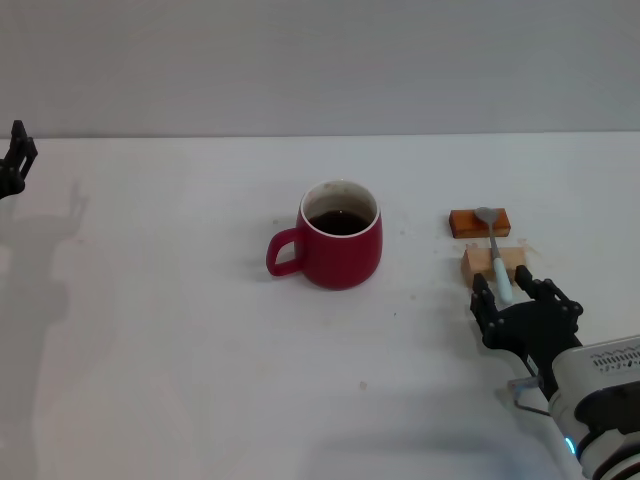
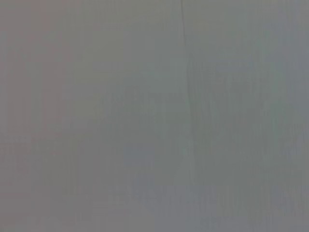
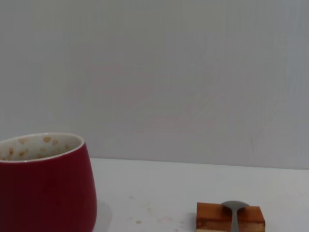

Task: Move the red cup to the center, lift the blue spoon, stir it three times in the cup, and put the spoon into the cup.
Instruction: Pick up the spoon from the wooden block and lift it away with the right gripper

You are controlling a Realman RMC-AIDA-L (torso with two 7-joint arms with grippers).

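Note:
The red cup (image 1: 342,250) stands near the middle of the white table (image 1: 180,340), its handle toward my left and dark liquid inside; the right wrist view shows its wall (image 3: 46,188) close by. To its right the blue spoon (image 1: 496,255) lies across two small blocks, its grey bowl (image 3: 234,209) on the far one. My right gripper (image 1: 513,293) is at the near end of the spoon's handle, open, with a finger on each side of it. My left gripper (image 1: 15,160) hangs parked at the far left edge.
An orange-brown block (image 1: 468,222) carries the spoon's bowl and a tan wooden block (image 1: 480,265) carries the handle. The left wrist view shows only a plain grey surface.

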